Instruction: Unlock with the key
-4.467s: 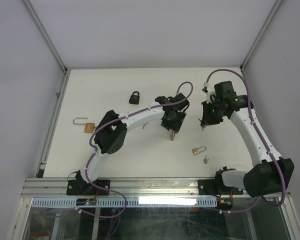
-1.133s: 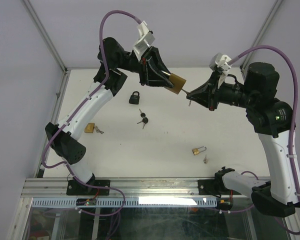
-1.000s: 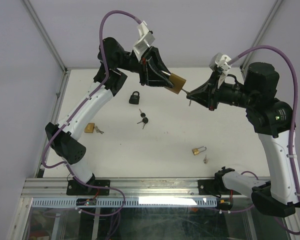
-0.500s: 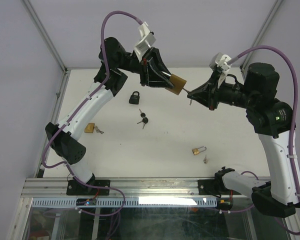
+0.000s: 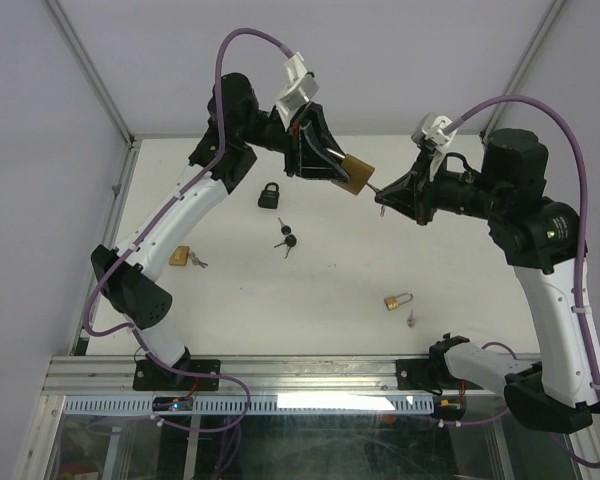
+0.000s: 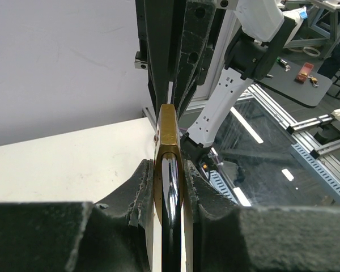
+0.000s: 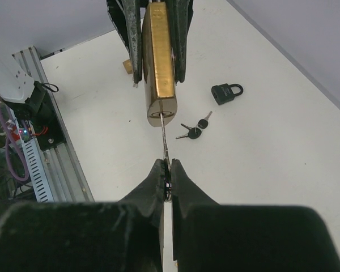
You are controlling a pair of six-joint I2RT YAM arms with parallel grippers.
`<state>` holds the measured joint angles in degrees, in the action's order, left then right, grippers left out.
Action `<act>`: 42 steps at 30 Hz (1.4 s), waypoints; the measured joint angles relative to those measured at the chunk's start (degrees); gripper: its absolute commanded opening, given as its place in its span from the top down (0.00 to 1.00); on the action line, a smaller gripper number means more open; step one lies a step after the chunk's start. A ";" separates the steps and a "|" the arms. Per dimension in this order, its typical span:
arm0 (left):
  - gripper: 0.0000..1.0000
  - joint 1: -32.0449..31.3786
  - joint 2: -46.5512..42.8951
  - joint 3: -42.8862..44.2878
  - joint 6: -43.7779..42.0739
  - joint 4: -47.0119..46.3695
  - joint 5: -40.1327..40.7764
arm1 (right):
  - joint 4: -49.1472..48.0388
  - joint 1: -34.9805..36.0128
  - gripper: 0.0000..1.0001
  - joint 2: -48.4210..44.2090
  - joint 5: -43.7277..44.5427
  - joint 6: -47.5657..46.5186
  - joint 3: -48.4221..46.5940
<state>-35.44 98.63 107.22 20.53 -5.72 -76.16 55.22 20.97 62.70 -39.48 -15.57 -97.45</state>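
Note:
A brass padlock (image 5: 354, 172) is held in the air above the table's back, with my left gripper (image 5: 332, 160) shut on its body. In the left wrist view the padlock (image 6: 169, 141) sits edge-on between the pads, its chrome shackle (image 6: 171, 215) running back toward the camera. My right gripper (image 5: 387, 192) is shut on a thin silver key (image 7: 165, 141). The key's tip meets the keyhole in the bottom face of the padlock (image 7: 160, 68), and most of the blade shows outside it. The right gripper (image 7: 166, 165) is level with the lock and in line with it.
On the table lie a black padlock (image 5: 269, 194), two black-headed keys (image 5: 286, 238), a small brass padlock (image 5: 398, 299) with a key (image 5: 411, 319) beside it, and another brass padlock (image 5: 180, 256) at the left. An aluminium rail (image 5: 280, 375) borders the near edge.
My right gripper has risen a good way and drawn in toward the padlock with the key. The left arm's wrist has risen a good way, and the padlock has risen with it. Both grips are unchanged.

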 measured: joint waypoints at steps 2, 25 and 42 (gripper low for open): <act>1.00 -0.17 0.00 0.00 -0.98 1.55 0.02 | 0.31 0.39 1.00 -0.07 0.07 -0.94 0.79; 1.00 -3.08 -2.93 -4.46 -21.20 17.16 7.69 | 2.49 1.27 1.00 3.23 1.44 -2.34 0.63; 1.00 -3.06 -5.68 -8.55 -20.79 11.08 9.90 | -3.37 -2.99 1.00 3.56 -8.52 2.03 3.37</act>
<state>-38.50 92.95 98.67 -0.25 5.37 -66.26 51.86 17.98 66.26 -48.01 -13.54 -94.08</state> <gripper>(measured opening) 0.193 0.022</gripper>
